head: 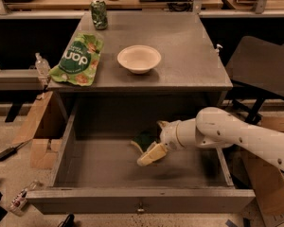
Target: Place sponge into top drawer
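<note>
The top drawer point(85, 200) is pulled wide open below the grey table point(180, 56). The sponge point(142, 140), dark green over pale yellow foam, is low inside the drawer near the middle of its floor. My gripper point(149, 144) reaches in from the right on a white arm. Its cream fingers point(151, 154) stand apart above and below the sponge, which sits between them. I cannot tell whether the sponge rests on the drawer floor.
On the table stand a white bowl point(139, 58), a green snack bag point(78, 58) and a green can point(99, 13). A dark chair point(262, 65) is at the right. Cardboard boxes point(40, 126) and a cable lie on the floor at the left.
</note>
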Motion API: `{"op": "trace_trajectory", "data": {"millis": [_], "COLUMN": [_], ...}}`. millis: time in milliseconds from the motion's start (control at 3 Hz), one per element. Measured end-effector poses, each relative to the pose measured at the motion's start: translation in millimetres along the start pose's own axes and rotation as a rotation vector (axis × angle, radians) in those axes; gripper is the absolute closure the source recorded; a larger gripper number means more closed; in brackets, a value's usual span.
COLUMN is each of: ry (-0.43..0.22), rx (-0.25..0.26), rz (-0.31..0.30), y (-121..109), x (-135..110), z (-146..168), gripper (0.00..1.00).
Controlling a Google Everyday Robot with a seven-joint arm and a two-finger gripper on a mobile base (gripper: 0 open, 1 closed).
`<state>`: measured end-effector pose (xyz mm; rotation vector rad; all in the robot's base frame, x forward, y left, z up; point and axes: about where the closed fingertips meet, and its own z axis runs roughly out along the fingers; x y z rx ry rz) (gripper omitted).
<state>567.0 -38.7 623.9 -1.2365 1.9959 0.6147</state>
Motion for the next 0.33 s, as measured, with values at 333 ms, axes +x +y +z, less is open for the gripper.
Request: {"op": "trace_trajectory", "data": {"millis": [333], "ry": [0.000], "rx": [0.000], "rz": [0.000], "y": [0.0], "x": [0.0], "z": [0.0], "gripper": [0.00]}}
